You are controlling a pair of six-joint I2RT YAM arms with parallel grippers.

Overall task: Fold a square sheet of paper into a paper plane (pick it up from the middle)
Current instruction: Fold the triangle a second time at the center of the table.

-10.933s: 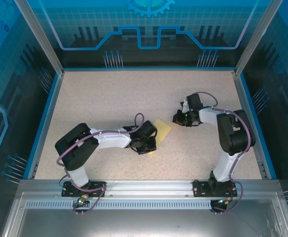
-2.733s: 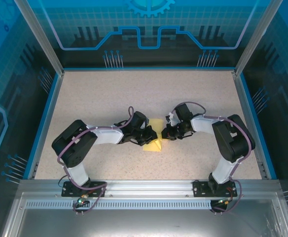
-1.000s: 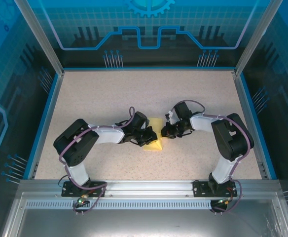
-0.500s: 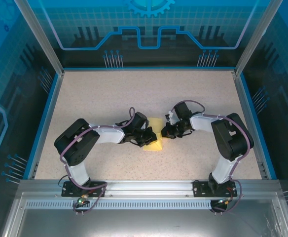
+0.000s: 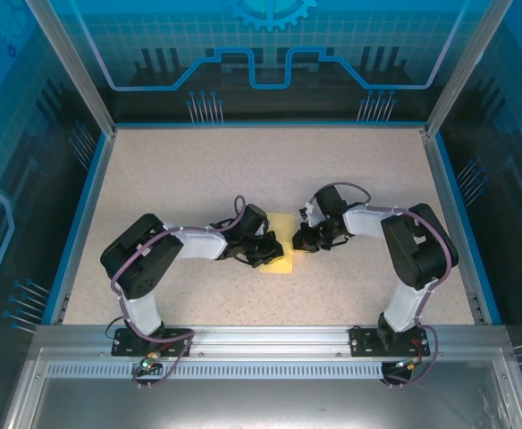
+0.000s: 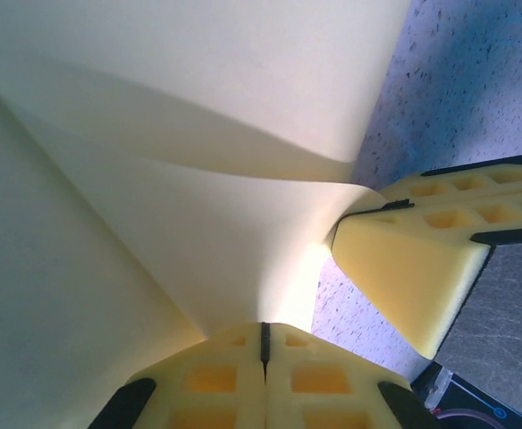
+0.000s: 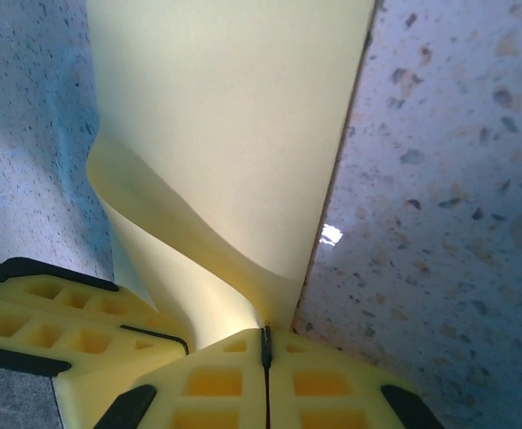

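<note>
The square sheet of paper [image 5: 283,261], pale yellow and folded down to a small layered piece, lies mid-table between both grippers. My left gripper [image 5: 268,252] is shut on its left side. In the left wrist view the left gripper [image 6: 264,326] pinches the paper [image 6: 198,134], which curves up from the jaws. My right gripper [image 5: 298,239] is shut on the opposite edge. In the right wrist view the right gripper [image 7: 265,332] nips the paper [image 7: 234,116] at a corner. Each wrist view shows the other gripper's yellow fingers [image 6: 413,268] [image 7: 64,335] close by. I cannot make out a paper plane's shape.
The speckled table [image 5: 243,170] is bounded by a blue rim [image 5: 82,214] on the left, back and right, with glass walls above. A metal rail [image 5: 261,335] holding both arm bases runs along the near edge.
Both grippers stay shut on the paper over the last second. The left arm's elbow has drifted slightly right, and the paper has barely moved.
</note>
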